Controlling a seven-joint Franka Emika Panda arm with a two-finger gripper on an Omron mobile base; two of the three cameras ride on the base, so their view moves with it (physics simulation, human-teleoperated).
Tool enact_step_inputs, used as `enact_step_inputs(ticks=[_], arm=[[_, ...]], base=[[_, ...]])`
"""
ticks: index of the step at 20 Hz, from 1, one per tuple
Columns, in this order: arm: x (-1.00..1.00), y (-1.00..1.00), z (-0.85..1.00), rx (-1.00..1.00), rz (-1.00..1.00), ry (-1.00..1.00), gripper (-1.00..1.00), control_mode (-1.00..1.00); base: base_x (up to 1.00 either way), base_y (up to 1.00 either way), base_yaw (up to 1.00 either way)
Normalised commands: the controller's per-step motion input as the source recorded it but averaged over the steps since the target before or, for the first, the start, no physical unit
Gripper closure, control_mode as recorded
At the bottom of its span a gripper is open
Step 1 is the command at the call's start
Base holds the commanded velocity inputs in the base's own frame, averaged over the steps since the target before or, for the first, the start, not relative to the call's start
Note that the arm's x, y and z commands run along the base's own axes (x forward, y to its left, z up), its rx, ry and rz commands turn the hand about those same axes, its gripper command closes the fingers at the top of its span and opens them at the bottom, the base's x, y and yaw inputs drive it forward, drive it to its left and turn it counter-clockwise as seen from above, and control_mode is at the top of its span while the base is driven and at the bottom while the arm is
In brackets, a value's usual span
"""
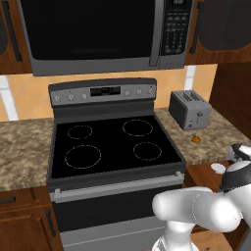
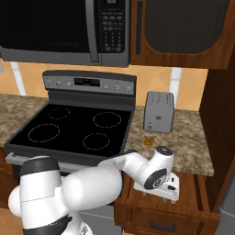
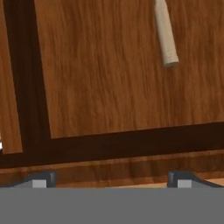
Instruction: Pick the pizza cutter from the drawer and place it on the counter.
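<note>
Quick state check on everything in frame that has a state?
Reddish-brown wooden drawer: pulled open.
Pale handle of the pizza cutter: lying flat on the drawer floor, ungrasped.
Two-finger gripper: open, above the drawer.
Grey microwave door: closed.
Silver toaster: upright on the speckled granite counter.

No legible text. Microwave keypad [image 2: 110, 27] shows pale button marks, and the stove's control-panel display [image 1: 105, 91] perhaps digits; both too blurred to read.

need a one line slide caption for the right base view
Franka arm reaches down, its gripper over the open drawer beside the stove, toaster on the counter.
</note>
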Motion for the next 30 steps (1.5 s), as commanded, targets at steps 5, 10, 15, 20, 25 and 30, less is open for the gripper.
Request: enact_step_inputs(ticks=[5, 10, 15, 20, 25, 30], arm=[[0.00, 0.00, -0.36, 0.00, -0.01, 0.00, -1.00, -1.00], [0.00, 0.00, -0.28, 0.00, 0.00, 0.00, -1.00, -1.00], [0.01, 0.01, -0.01, 0.00, -0.01, 0.01, -1.00, -1.00], [-0.16, 0.19, -0.79, -0.07, 0.00, 0.05, -1.00, -1.00], [-0.99, -0.15, -1.00, -0.14, 0.00, 0.39, -1.00, -1.00], [-1.00, -0.33, -1.00, -0.15, 0.00, 0.45, -1.00, -1.00]], base=[[0.00, 0.00, 0.00], [0.00, 0.00, 0.00], [0.00, 0.00, 0.00], [0.00, 0.00, 0.00], [0.00, 0.00, 0.00], [0.00, 0.00, 0.00]])
